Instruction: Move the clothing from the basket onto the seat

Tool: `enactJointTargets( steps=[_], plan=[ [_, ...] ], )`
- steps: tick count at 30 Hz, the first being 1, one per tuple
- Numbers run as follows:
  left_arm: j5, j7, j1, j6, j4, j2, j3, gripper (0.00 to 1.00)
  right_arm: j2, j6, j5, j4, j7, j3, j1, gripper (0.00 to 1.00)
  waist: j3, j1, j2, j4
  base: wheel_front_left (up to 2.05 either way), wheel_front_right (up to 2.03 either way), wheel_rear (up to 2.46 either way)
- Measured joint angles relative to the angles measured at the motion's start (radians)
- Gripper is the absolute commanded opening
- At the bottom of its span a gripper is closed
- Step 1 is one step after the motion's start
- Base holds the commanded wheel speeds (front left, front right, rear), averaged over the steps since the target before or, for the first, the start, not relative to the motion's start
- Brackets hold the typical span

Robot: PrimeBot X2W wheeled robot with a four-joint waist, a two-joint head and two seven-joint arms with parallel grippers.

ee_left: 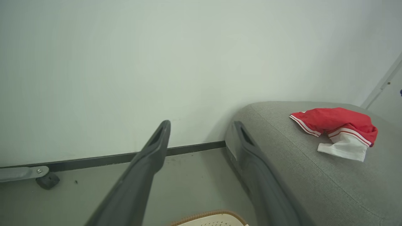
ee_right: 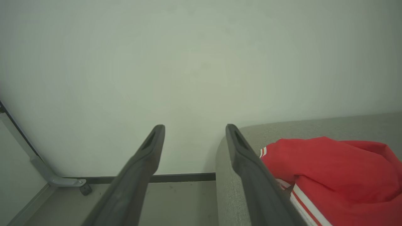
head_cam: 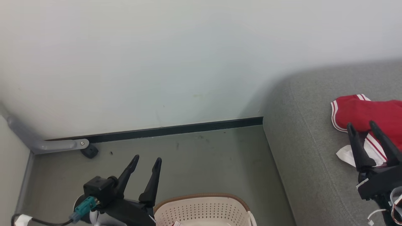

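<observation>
your left pincer and right pincer gape empty, so dip the left into the basket just beside it.

wall: white, at 12 o'clock
black strip: along the wall's bottom
floor: grey, small dark spots
grey bar: at 9 o'clock, black foot touching

- I saw bare floor between the basket and the far wall, open for passing.
- The seat blocked the right, with a red garment lying on it.
- A grey bracket stood far left.
</observation>
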Motion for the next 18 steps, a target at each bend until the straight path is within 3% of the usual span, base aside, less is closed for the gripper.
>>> enactJointTargets(
  steps=[7,18],
  plan=[
    [0.000,0.000,0.078,0.029,-0.022,0.007,0.071,1.00,0.057,-0.026,-0.003,-0.044,0.000,-0.056,0.107,1.00,-0.028,0.0000,0.0001,0.021,0.00,0.00,0.00],
    [0.009,0.000,0.162,0.043,-0.074,0.026,0.153,1.00,0.146,-0.034,-0.090,-0.100,0.000,-0.071,0.182,1.00,-0.035,0.0000,0.0001,0.039,0.00,0.00,0.00]
  ],
)
